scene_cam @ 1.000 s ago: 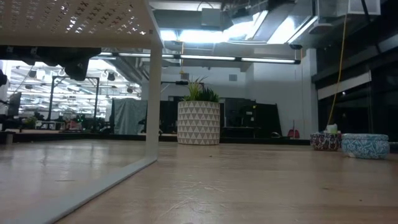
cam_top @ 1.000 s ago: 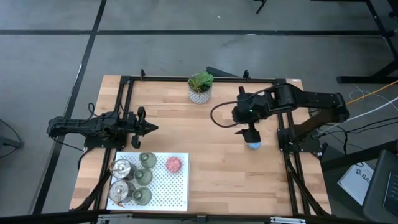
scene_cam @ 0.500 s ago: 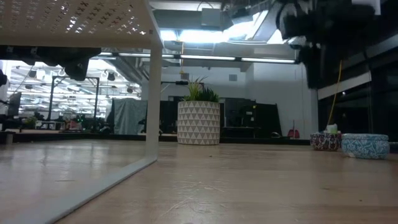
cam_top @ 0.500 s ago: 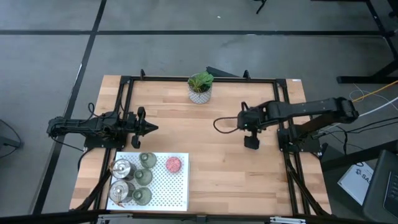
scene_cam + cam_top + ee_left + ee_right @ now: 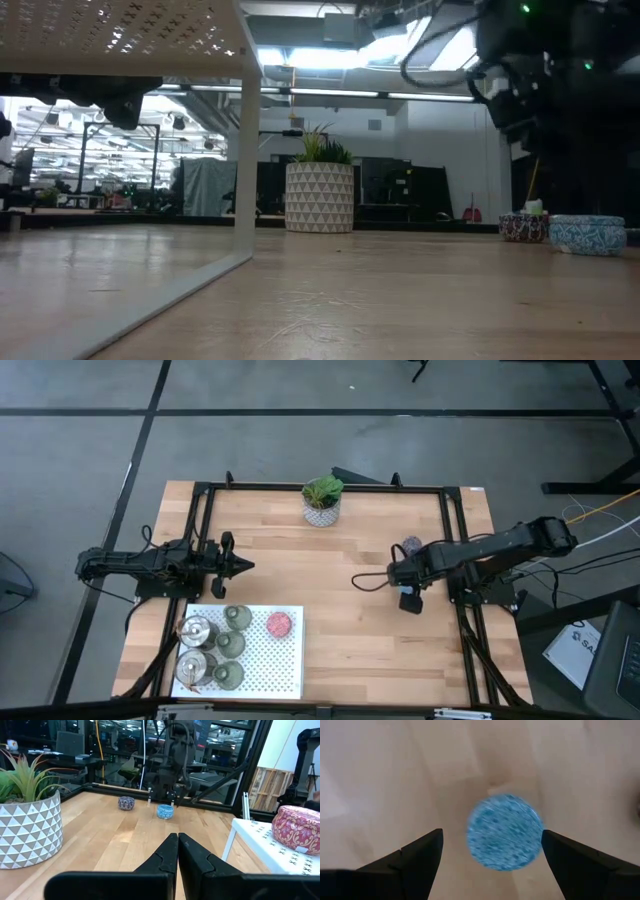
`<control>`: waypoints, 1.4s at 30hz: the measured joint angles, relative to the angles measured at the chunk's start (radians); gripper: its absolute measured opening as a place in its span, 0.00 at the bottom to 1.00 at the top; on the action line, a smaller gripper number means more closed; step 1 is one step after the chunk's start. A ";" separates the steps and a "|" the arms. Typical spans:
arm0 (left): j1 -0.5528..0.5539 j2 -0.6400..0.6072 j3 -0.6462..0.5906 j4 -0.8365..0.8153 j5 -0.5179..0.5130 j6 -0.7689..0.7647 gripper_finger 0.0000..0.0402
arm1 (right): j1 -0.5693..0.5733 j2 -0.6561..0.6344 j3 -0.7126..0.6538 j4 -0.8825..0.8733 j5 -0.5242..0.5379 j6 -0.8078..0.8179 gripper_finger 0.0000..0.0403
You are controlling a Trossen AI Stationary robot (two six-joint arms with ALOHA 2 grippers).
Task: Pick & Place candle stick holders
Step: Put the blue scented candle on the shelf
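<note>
Right wrist view: right pincer [image 5: 490, 851] spread wide directly above blue candle stick holder [image 5: 505, 832], not touching; left pincer [image 5: 177, 851] pressed together.

Dark jointed arms, black cables

Blue holder [image 5: 504, 832] between spread tool [image 5: 492, 851] fingers

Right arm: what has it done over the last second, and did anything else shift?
The right gripper came down and now hangs open over the blue holder, not gripping it. The purple holder, hidden under the arm before, now shows. The left gripper stayed shut and parked behind the white tray; the holders on it and the plant did not move.
</note>
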 joint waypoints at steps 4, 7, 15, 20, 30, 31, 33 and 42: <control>0.000 0.000 0.000 0.000 0.000 0.000 0.02 | 0.016 0.000 -0.045 0.006 0.035 0.034 0.84; 0.000 0.000 0.000 0.000 0.000 0.000 0.02 | 0.024 0.000 -0.075 0.031 0.029 0.047 0.84; 0.000 0.000 0.000 0.000 0.000 0.000 0.02 | 0.026 0.000 -0.161 0.209 0.033 0.052 0.84; 0.000 0.000 0.000 0.000 0.000 0.000 0.02 | 0.026 0.000 -0.170 0.228 0.021 0.052 0.84; 0.000 0.000 0.000 0.000 0.000 0.000 0.01 | 0.026 0.000 -0.170 0.268 -0.027 0.060 0.80; 0.000 0.000 0.000 0.000 0.000 0.000 0.02 | 0.026 0.000 -0.170 0.268 -0.028 0.060 0.78; 0.000 0.000 0.000 0.000 0.000 0.000 0.02 | 0.026 -0.001 -0.169 0.266 -0.030 0.060 0.73; 0.000 0.000 0.000 0.000 0.000 0.000 0.02 | 0.026 -0.002 -0.163 0.255 -0.074 0.086 0.71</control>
